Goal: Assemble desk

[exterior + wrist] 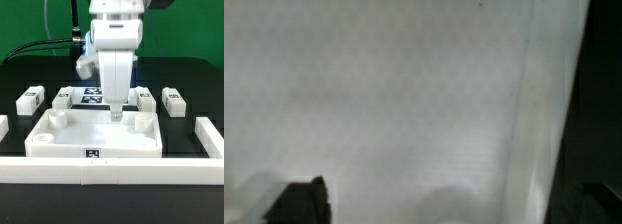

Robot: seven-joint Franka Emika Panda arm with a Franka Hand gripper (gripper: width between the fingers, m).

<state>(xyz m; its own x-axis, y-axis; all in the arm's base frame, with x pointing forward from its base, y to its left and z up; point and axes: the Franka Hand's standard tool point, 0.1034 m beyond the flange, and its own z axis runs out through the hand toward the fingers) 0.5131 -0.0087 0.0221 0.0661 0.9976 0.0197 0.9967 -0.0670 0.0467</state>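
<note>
The desk tabletop (70,138), a wide white rimmed slab with a tag on its front edge, lies in the middle of the black table. My gripper (118,113) points straight down just above its inner face, toward the exterior view's right. Several white post legs lie behind it: two at the left (32,99) (63,97) and two at the right (147,98) (175,100). In the wrist view the tabletop's flat white face (384,90) fills the picture, with its rim (544,100) along one side. My gripper (448,205) is open and empty, with a dark fingertip (299,202) showing.
The marker board (93,96) lies behind the tabletop, between the legs. Long white border bars run along the front (110,168) and both sides (210,135) of the work area. A green wall and cables stand at the back.
</note>
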